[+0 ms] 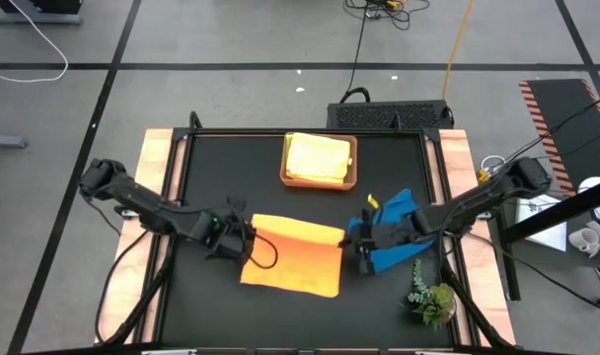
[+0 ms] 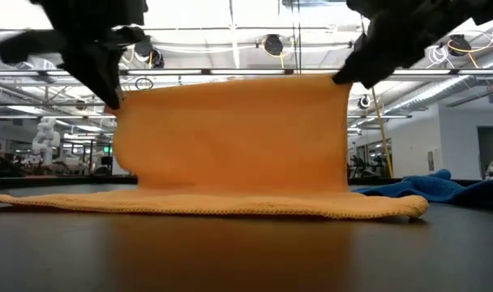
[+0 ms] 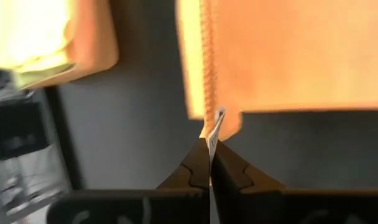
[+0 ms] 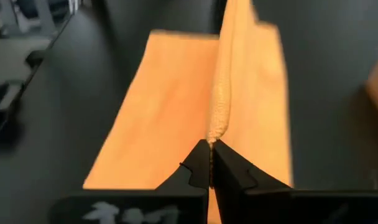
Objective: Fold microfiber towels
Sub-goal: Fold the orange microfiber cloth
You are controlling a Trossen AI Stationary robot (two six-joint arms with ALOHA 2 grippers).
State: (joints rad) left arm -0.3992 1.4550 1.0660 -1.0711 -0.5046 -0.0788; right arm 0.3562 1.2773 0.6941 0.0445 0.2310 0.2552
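An orange towel lies mid-table with its far edge raised. In the low view it stands as an upright sheet, and its near part lies flat on the black table. My left gripper is shut on the raised left corner and my right gripper on the raised right corner. A blue towel lies crumpled just right of the right gripper. A yellow towel lies folded in the brown tray at the far middle. My left gripper pinches the towel's raised left corner between its two shut fingers, slanting down from the table's left. The corner is lifted clear and the cloth hangs below it to the table. My right gripper pinches the hemmed edge at the raised right corner between its shut fingers, coming from the table's right and tipped slightly down. The top edge runs nearly straight between the two holds; the near part rests on the table.
A green plant sprig lies near the table's front right corner. Wooden strips border the black mat on both sides. Bare mat shows in front of the orange towel and at the far left.
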